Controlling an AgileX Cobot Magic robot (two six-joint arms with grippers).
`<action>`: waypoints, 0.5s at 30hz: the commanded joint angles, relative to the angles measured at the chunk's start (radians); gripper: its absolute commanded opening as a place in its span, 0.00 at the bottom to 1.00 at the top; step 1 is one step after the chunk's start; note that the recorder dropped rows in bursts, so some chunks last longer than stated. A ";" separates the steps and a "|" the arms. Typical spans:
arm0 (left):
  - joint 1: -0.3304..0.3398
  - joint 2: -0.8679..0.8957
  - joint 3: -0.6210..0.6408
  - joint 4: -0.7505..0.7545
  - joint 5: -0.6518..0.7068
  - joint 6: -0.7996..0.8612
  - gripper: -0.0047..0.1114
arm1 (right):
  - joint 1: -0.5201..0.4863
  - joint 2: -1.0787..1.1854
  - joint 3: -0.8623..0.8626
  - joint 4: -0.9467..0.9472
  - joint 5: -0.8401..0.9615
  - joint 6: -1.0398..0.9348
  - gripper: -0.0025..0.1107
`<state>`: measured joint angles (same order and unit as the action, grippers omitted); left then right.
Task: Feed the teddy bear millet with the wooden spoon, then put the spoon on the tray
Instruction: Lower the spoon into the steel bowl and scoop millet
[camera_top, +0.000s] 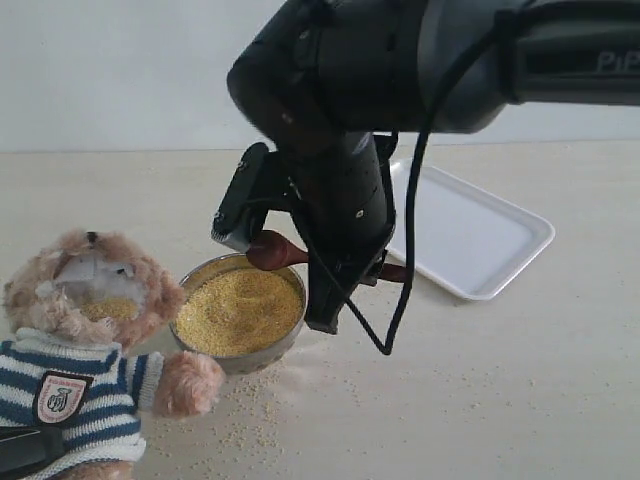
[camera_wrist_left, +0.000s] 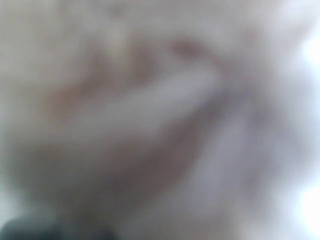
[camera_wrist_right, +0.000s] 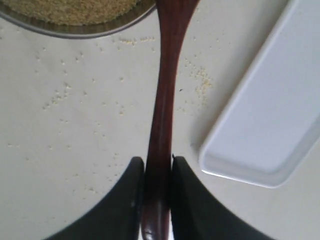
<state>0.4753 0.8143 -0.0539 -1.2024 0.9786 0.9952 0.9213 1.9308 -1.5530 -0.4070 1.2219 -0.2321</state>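
A pale cream desk runs back to a plain white wall. The teddy bear (camera_top: 80, 330) sits toward the desk's near left corner, with yellow grains stuck on its white muzzle. Just beside its paw stands a round metal bowl (camera_top: 250, 358) filled with millet (camera_top: 240, 310). Loose grains (camera_top: 250, 420) are scattered on the desk toward the near edge. The white tray (camera_top: 470, 235) lies toward the far right edge, apart from the bowl.

The right gripper (camera_wrist_right: 157, 162) hangs between bowl and tray. Its black jaws are narrow and clamped on the handle of the wooden spoon (camera_wrist_right: 162, 125). The spoon's oval end is above the bowl's far rim.

The left wrist view is only a pale blur. Whether the left gripper's jaws are wide or narrow cannot be told.
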 joint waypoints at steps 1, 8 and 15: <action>0.003 -0.008 0.002 -0.019 0.012 0.007 0.08 | 0.067 0.038 -0.005 -0.168 -0.001 0.016 0.03; 0.003 -0.008 0.002 -0.019 0.012 0.007 0.08 | 0.125 0.105 -0.005 -0.325 -0.001 0.043 0.03; 0.003 -0.008 0.002 -0.019 0.012 0.007 0.08 | 0.146 0.140 -0.005 -0.367 -0.001 0.052 0.03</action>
<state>0.4753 0.8143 -0.0539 -1.2024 0.9786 0.9952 1.0656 2.0705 -1.5530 -0.7563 1.2197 -0.1860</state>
